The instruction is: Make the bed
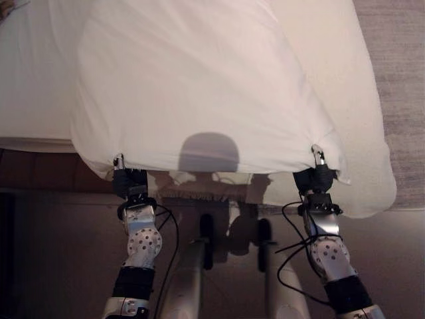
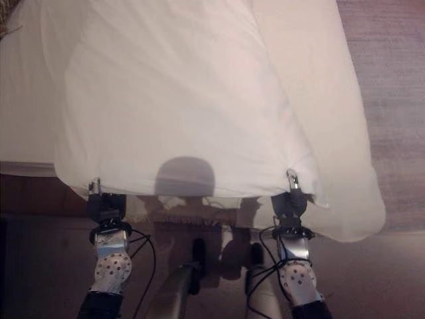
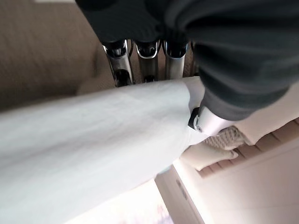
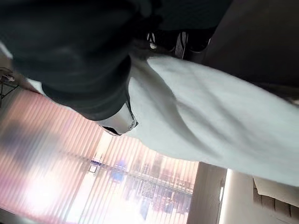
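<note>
A white cover (image 1: 199, 86) is spread over the bed (image 1: 26, 80), its near edge lifted off the mattress. My left hand (image 1: 121, 174) grips the cover's near left corner and my right hand (image 1: 317, 169) grips its near right corner. In the left wrist view the fingers (image 3: 140, 58) and thumb (image 3: 210, 123) pinch the white cloth (image 3: 93, 140). In the right wrist view the thumb (image 4: 119, 121) and fingers (image 4: 182, 44) pinch the cloth (image 4: 224, 121) too. The cover hangs stretched between both hands, over the foot of the bed.
Pale cloth spreads out at the near right. A grey rug or carpet (image 1: 402, 86) lies to the right of the bed. Dark floor (image 1: 53, 252) runs along the foot of the bed.
</note>
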Tool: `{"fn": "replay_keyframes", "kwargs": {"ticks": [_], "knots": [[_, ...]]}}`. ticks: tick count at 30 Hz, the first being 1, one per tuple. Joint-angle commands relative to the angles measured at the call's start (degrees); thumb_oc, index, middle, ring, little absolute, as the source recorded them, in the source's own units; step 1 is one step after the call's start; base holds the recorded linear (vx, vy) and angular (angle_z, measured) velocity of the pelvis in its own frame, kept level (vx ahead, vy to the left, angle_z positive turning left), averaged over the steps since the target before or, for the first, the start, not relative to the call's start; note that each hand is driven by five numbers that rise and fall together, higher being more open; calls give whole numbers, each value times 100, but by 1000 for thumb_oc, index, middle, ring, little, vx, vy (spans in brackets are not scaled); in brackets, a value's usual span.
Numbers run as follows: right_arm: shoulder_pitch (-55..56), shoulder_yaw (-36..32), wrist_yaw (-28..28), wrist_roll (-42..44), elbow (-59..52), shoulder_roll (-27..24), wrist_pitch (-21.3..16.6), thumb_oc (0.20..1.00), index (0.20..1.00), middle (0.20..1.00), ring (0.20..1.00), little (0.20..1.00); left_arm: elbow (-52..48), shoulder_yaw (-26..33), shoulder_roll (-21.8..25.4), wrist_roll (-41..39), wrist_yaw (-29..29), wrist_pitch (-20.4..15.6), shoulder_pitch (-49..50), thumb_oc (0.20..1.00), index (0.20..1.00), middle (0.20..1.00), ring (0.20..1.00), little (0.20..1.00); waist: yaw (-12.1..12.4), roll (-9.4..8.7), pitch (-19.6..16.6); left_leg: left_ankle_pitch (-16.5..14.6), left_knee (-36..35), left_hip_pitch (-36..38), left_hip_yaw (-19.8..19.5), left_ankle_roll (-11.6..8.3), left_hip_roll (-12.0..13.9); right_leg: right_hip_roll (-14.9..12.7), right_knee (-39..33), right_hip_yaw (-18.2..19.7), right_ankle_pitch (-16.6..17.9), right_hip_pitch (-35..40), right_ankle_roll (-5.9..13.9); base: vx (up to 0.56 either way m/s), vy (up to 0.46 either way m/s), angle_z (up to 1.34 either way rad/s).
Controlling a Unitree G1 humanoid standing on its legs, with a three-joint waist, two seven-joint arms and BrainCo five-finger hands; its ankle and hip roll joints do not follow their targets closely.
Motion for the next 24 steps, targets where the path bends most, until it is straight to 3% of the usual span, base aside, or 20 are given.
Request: {"fn": "replay_keyframes", "kwargs": {"ticks": [1, 4, 7, 10, 11, 13, 15, 16, 17, 18, 21, 23, 24], "knots": [[246, -204, 255, -185, -332, -162, -493, 200, 200, 200, 200, 200, -527, 269, 289, 494, -35, -106, 52, 200, 200, 200, 200, 200, -301, -174, -430, -380, -146, 341, 147, -365, -57, 377, -1234, -202, 1030, 288, -173, -20, 32, 29], [334, -188, 219, -201, -230, -269, -453, 200, 200, 200, 200, 200, -531, 215, 100, 438, -23, -159, 111, 200, 200, 200, 200, 200, -288, -60, -557, -357, -110, 284, 140, -329, -74, 299, -1520, 12, 1041, 441, -286, 2, -21, 15], [302, -267, 155, -57, -123, -255, -492, 200, 200, 200, 200, 200, -584, 181, -148, 343, -22, -253, 214, 200, 200, 200, 200, 200, -306, 64, -655, -382, -91, 271, 221, -377, 16, 282, -1850, 95, 1099, 609, -270, 18, -105, -8], [274, -319, 114, -46, -82, -290, -516, 200, 200, 200, 200, 200, -579, 104, -204, 338, -48, -245, 214, 200, 200, 200, 200, 200, -303, 83, -598, -388, 197, 198, 143, -448, -11, 270, -1902, 76, 1081, 731, -311, -4, -92, -2], [238, -325, 115, -23, -34, -332, -491, 200, 200, 200, 200, 200, -613, 60, -246, 324, -77, -251, 234, 200, 200, 200, 200, 200, -255, 69, -550, -427, 367, 135, -49, -491, -138, 270, -1864, 105, 1079, 737, -327, -17, -107, 10], [202, -335, 94, -30, 1, -349, -517, 200, 200, 200, 200, 200, -650, 66, -284, 317, -73, -247, 267, 200, 200, 200, 200, 200, -286, 67, -586, -497, 306, 159, -61, -466, -67, 266, -1778, 99, 1057, 704, -320, 9, -56, 17], [95, -282, 138, -41, 19, -313, -545, 200, 200, 200, 200, 200, -798, 51, -247, 332, -177, -236, 311, 200, 200, 200, 200, 200, -243, -77, -571, -328, 194, 61, -322, -509, 475, 156, -1745, 204, 970, 686, -303, 13, -16, 10], [91, -282, 139, -41, 21, -310, -545, 200, 200, 200, 200, 200, -801, 52, -244, 333, -175, -236, 309, 200, 200, 200, 200, 200, -243, -82, -585, -303, 179, 43, -321, -512, 474, 154, -1753, 206, 988, 665, -304, 6, 57, 23], [108, -269, 176, -17, 29, -318, -550, 200, 200, 200, 200, 200, -830, 59, -233, 309, -183, -265, 314, 200, 200, 200, 200, 200, -231, -112, -587, -186, -18, 94, -452, -518, 649, 83, -1749, 260, 972, 661, -292, 31, 113, 16], [128, -264, 194, 5, 53, -300, -572, 200, 200, 200, 200, 200, -886, 55, -224, 307, -164, -309, 322, 200, 200, 200, 200, 200, -218, -129, -571, -4, -232, 128, -682, -547, 866, 46, -1686, 340, 922, 651, -292, 47, 192, 11], [151, -242, 215, 58, 128, -303, -612, 200, 200, 200, 200, 200, -959, 37, -140, 344, -157, -386, 269, 200, 200, 200, 200, 200, -233, -49, -533, 649, -916, 133, -836, -753, 1518, -55, -1445, 463, 779, 523, -253, 54, 307, 6], [137, -219, 196, 60, 158, -286, -622, 200, 200, 200, 200, 200, -955, -19, -83, 436, -153, -378, 212, 200, 200, 200, 200, 200, -189, -21, -498, 835, -1238, 251, -985, -889, 1707, -137, -1411, 569, 759, 523, -162, 80, 475, -4], [127, -191, 195, 75, 183, -253, -617, 200, 200, 200, 200, 200, -942, -60, -48, 435, -194, -356, 207, 200, 200, 200, 200, 200, -130, -38, -471, 749, -1067, 253, -1240, -929, 1636, -228, -1478, 672, 787, 579, -70, 91, 742, -13]]}}
